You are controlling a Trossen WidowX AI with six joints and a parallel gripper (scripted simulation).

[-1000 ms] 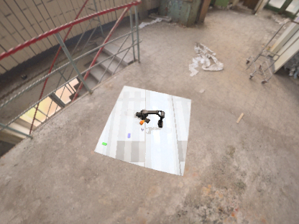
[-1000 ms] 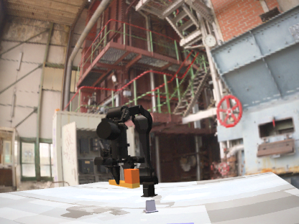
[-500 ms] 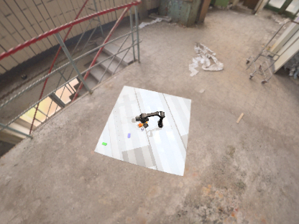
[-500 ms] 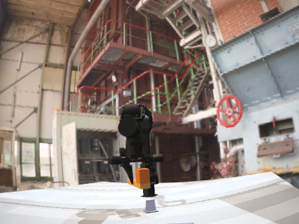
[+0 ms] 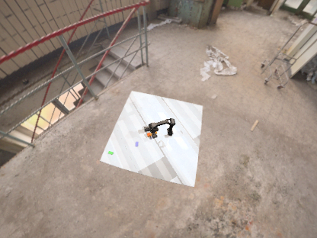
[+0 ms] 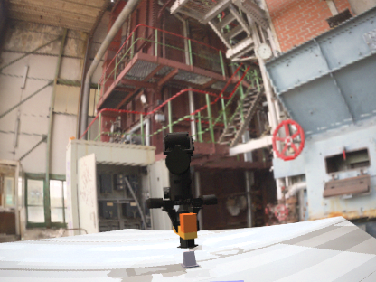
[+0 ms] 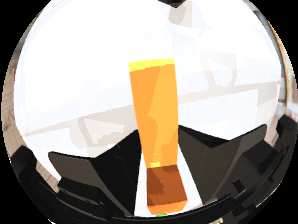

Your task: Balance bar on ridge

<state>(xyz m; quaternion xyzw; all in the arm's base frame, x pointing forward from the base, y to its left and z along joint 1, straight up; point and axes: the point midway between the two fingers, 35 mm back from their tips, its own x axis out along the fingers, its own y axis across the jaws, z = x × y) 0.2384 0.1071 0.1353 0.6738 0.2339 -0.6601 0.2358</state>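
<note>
Nearest, a purple piece (image 5: 136,144) (image 6: 231,281) is lying on the desk (image 5: 179,114) (image 6: 90,253) (image 7: 75,75); beyond it a grey wedge (image 6: 190,259), presumably the ridge, is standing free of the load. Farther back, the orange bar (image 5: 148,134) (image 6: 181,231) (image 7: 155,110) is sitting clenched in the tool (image 5: 147,130) (image 6: 180,220) (image 7: 157,131), a darker orange block (image 6: 188,222) (image 7: 166,186) at one end.

The step seems to be carrying it over — keeping the bar flat, setting the ridge beneath its balance point, probably nearer the block than mid-length, and lowering slowly before easing the grip.

I am counting one bar, one end block, one wedge, one purple piece and one green piece (image 5: 110,152) (image 7: 161,216).
</note>
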